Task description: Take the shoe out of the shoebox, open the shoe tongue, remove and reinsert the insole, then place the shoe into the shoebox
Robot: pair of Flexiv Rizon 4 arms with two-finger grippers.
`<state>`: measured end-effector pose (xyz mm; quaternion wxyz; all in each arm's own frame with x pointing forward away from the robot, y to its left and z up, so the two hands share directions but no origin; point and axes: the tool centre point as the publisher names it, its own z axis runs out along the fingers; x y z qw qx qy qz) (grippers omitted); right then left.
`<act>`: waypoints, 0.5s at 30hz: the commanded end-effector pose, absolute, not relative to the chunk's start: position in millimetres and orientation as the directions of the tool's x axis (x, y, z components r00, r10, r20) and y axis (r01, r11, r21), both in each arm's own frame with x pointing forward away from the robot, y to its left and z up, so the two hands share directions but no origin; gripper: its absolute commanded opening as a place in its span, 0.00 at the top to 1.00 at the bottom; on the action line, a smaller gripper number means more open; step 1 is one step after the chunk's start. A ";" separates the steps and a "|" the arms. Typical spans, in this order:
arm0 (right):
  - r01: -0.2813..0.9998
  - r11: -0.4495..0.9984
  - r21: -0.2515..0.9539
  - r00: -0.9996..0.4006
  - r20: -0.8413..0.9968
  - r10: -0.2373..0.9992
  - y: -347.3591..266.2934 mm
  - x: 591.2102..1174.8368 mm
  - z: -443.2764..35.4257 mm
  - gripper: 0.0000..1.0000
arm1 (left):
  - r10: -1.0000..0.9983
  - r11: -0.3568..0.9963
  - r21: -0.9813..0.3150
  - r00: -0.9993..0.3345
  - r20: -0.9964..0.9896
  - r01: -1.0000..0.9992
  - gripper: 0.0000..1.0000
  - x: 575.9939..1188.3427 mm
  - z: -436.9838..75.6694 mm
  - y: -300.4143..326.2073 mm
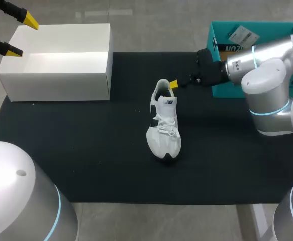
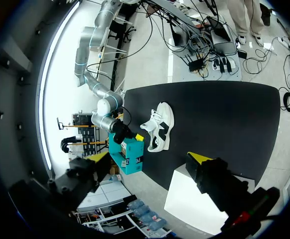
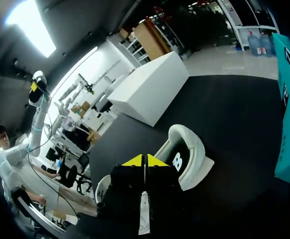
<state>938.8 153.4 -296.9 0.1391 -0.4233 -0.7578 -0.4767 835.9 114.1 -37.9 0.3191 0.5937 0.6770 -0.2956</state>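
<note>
A white sneaker (image 1: 164,125) stands upright on the black mat (image 1: 86,150), toe toward the front edge; it also shows in the left wrist view (image 2: 158,127). My right gripper (image 1: 173,84) is shut, its yellow tips pressed together right at the heel rim of the sneaker (image 3: 184,154). Nothing shows between the tips of the right gripper (image 3: 145,160). The white shoebox (image 1: 61,85) sits open and empty at the back left. Above its left end hangs my left gripper (image 1: 24,37), open, holding nothing; from the left gripper (image 2: 149,159) the shoebox (image 2: 194,204) lies underneath.
A teal box (image 1: 236,35) (image 3: 289,109) stands at the back right, just behind my right arm, and shows beside the right gripper. The mat covers the table; grey floor shows beyond the front edge.
</note>
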 end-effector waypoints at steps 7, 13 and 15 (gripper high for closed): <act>0.826 0.320 0.464 -0.553 0.559 0.618 150.9 944.7 -269.1 1.00 | 0.618 0.117 -0.024 -0.092 -0.780 0.993 0.00 838.0 -37.2 114.1; 0.826 0.320 0.464 -0.553 0.559 0.618 150.9 944.7 -269.1 1.00 | 0.618 0.117 -0.024 -0.092 -0.780 0.993 0.00 838.0 -37.2 114.1; 0.826 0.320 0.464 -0.553 0.559 0.618 150.9 944.7 -269.1 1.00 | 0.618 0.117 -0.024 -0.092 -0.780 0.993 0.00 838.0 -37.2 114.1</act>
